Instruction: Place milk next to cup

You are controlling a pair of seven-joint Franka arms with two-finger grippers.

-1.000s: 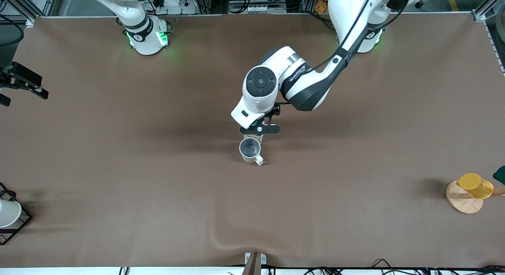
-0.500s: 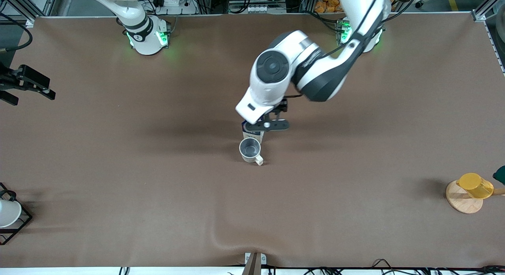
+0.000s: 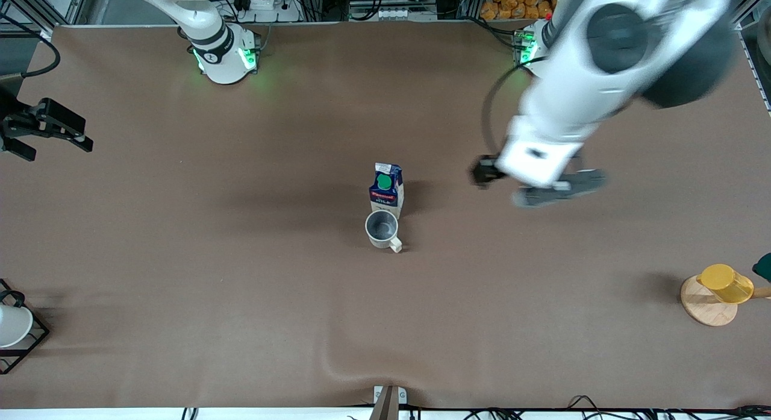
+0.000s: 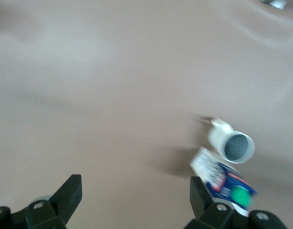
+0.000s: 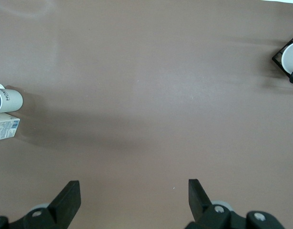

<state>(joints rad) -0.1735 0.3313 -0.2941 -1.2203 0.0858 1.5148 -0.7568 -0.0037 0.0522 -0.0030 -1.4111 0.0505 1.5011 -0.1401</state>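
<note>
I judged the placing done: the milk (image 3: pixel 387 190) stood upright on the counter (image 3: pixel 181 257), touching the cup (image 3: pixel 382 229). My left pincer (image 3: pixel 536 188) hung spread and empty above bare counter; the right pincer (image 3: pixel 42 128), also spread, waited at its own end.

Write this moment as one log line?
milk: upright on table, right beside cup | left gripper: open, empty, over bare table | right gripper: open, waiting at table's edge
</note>
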